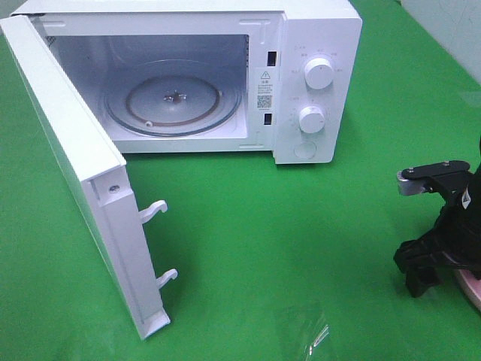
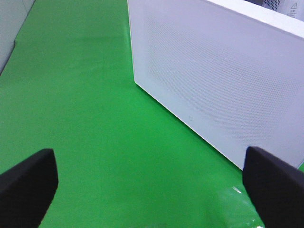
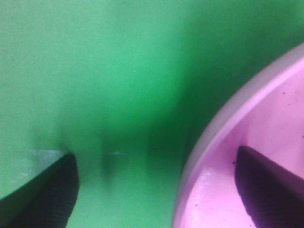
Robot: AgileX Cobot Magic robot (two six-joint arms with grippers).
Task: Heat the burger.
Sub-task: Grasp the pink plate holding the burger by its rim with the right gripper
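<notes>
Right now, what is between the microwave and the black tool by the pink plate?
Only bare green surface lies between the microwave and the right tool at the pink plate. The high view shows it.

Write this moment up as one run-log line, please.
microwave door open | turntable empty | burger not in view | left tool open, by door | right tool open, astride pink plate rim
</notes>
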